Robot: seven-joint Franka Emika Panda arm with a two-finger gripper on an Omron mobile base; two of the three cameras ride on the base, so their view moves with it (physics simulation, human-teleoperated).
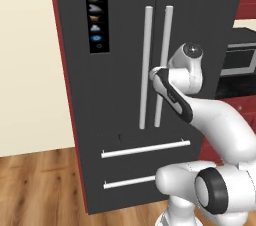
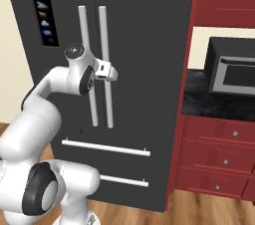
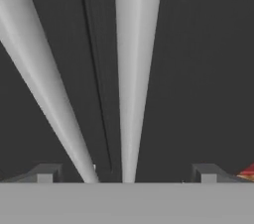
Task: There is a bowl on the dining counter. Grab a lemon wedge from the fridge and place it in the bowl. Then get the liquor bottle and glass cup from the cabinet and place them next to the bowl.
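The tall dark grey fridge (image 1: pixel 125 70) is seen with both doors shut, its two long silver vertical handles standing side by side at the centre seam, the left handle (image 1: pixel 146 65) and the right handle (image 1: pixel 164 65) running only part of the height of the doors. The white arm's gripper (image 2: pixel 110 73) is raised to the middle of these bars, and in the right base view it is placed at the right handle (image 2: pixel 105 64), though contact cannot be judged from the base views. In the hand view the jaws are shown spread wide, the two dark fingertips (image 3: pixel 45 173) being set far apart at the bottom, with the right handle (image 3: pixel 134 69) rising between them and the left handle (image 3: pixel 39 69) slanting off to one side; neither tip is seen to touch the bar. An icon panel (image 1: pixel 95 10) is mounted on the left door, and two horizontal drawer handles (image 1: pixel 145 149) are seen below the doors. To the right of the fridge, red cabinets (image 2: pixel 219 154) under a black counter are topped by a dark microwave (image 2: pixel 231 72). A wooden floor (image 1: pixel 40 190) lies in front.
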